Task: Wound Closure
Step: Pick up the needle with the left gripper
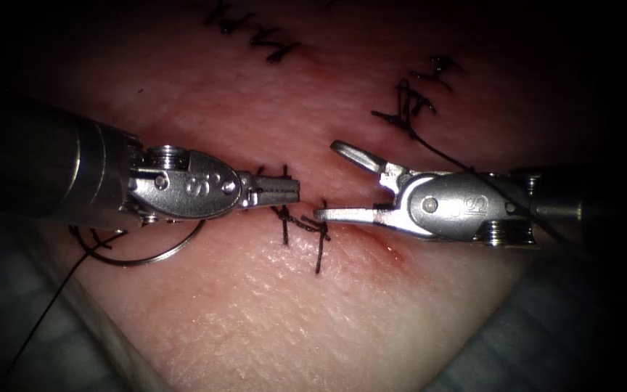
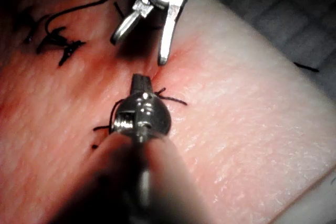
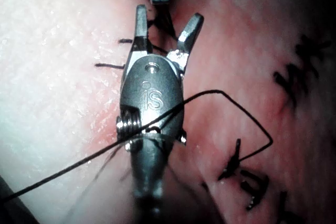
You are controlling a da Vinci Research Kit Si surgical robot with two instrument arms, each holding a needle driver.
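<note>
- Your left tool [image 1: 284, 192] has its jaws closed, seemingly on nothing; your right tool [image 1: 342, 181] gapes wide, empty.
- The needle [image 1: 155, 255] lies free on the tissue [image 1: 270, 312] left of the cut (stiff, slippery: grasp mid-curve); the thread [image 1: 45, 319] looks limp.

Curved needle [image 1: 155, 258] flat on tissue [image 1: 255, 312], left of cut [image 1: 371, 232], thread [image 1: 45, 312] trailing

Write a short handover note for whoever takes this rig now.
Left tool: jaws shut beside the black knotted stitch; whether on thread, I cannot tell.
Right tool: jaws open, holds nothing; black thread lies over its wrist.
Curved steel needle: lies free on the pale pork tissue, left of the cut, under the left tool.
Done: this stitch tied. Left: no tool holds the needle.
</note>
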